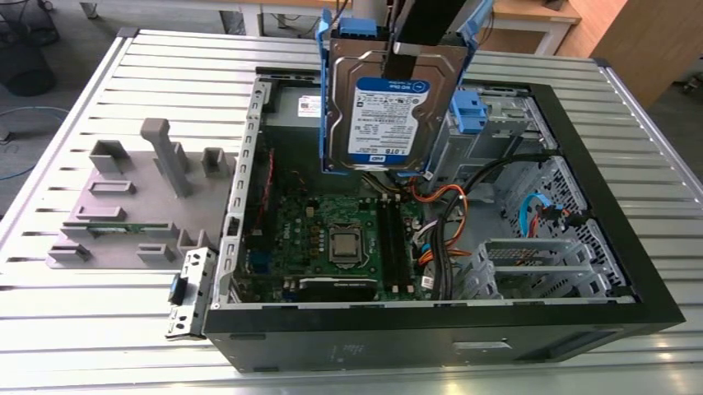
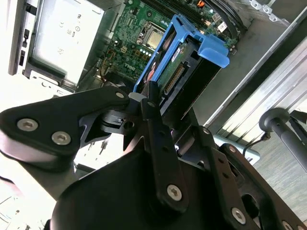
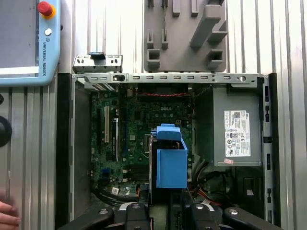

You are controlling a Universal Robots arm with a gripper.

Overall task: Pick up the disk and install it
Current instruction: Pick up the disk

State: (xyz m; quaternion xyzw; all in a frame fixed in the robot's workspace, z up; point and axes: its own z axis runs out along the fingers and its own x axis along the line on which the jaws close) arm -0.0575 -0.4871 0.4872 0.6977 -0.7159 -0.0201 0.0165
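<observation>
The disk (image 1: 390,107), a silver-grey hard drive with a white-and-blue label and a blue carrier frame, hangs upright above the open computer case (image 1: 615,271), over the motherboard's far end. My gripper (image 1: 412,43) comes down from above and is shut on the disk's upper edge. In the second wrist view the black fingers (image 2: 149,98) clamp the disk (image 2: 180,67), and its blue carrier handle sits at the disk's upper edge. In the first wrist view the disk's blue frame (image 3: 171,163) stands edge-on over the motherboard (image 3: 132,139), just beyond my gripper (image 3: 168,208).
Inside the case are a grey power supply box (image 3: 237,124), orange and blue cables (image 1: 445,222) and a drive bay with a blue latch (image 1: 470,105). A grey fixture plate with upright pegs (image 1: 132,197) lies at the exterior view's left. A teach pendant (image 3: 29,40) and a hand (image 3: 5,215) are beside the case.
</observation>
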